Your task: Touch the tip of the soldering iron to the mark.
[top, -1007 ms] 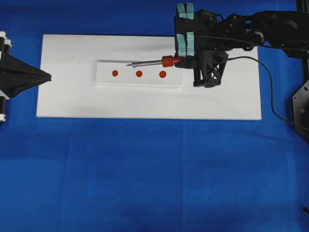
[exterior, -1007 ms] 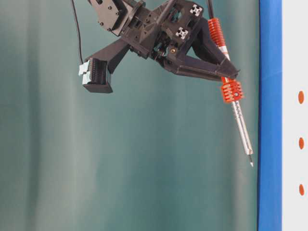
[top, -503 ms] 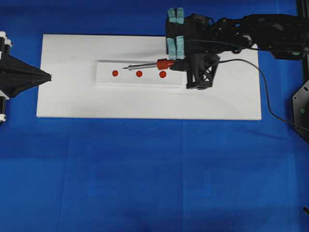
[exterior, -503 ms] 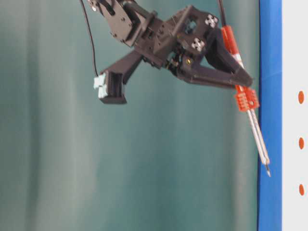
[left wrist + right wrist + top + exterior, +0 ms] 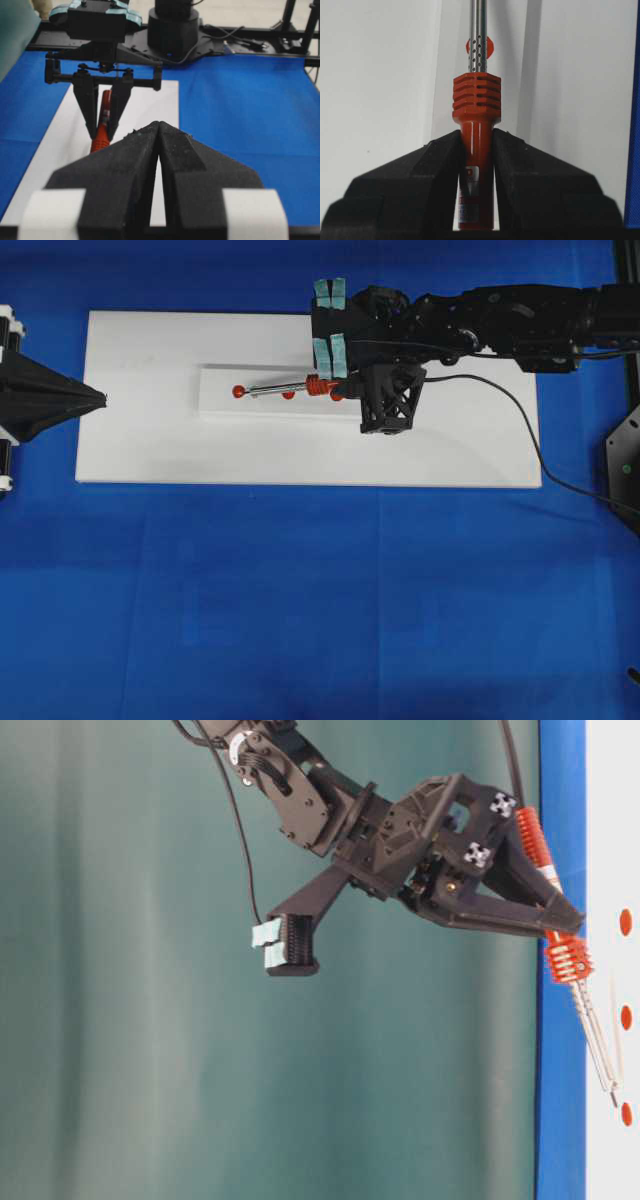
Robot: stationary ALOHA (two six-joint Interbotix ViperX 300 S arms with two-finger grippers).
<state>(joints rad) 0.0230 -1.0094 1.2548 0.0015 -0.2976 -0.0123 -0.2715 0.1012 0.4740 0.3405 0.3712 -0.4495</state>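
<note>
My right gripper [image 5: 343, 391] is shut on the red-orange handle of the soldering iron [image 5: 318, 387], and the close grip shows in the right wrist view [image 5: 476, 137]. The thin metal shaft [image 5: 478, 30] points left along a raised white strip [image 5: 290, 408] with three red marks. The tip [image 5: 248, 392] is at the right edge of the leftmost mark [image 5: 238, 391]. In the table-level view the tip [image 5: 613, 1098] sits just short of that mark [image 5: 626, 1114]; I cannot tell whether they touch. The shaft partly covers the middle mark [image 5: 288, 396]. My left gripper [image 5: 101, 398] is shut and holds nothing.
The strip lies on a white board [image 5: 150, 445] on blue cloth [image 5: 300, 590]. The iron's black cord [image 5: 530, 435] trails right off the board. My left gripper [image 5: 158, 125] rests at the board's left edge, pointing at the strip.
My right gripper has carried the iron left and down toward the strip. The tip has gone from above the strip's rear edge to the leftmost mark. The left arm has not moved.
</note>
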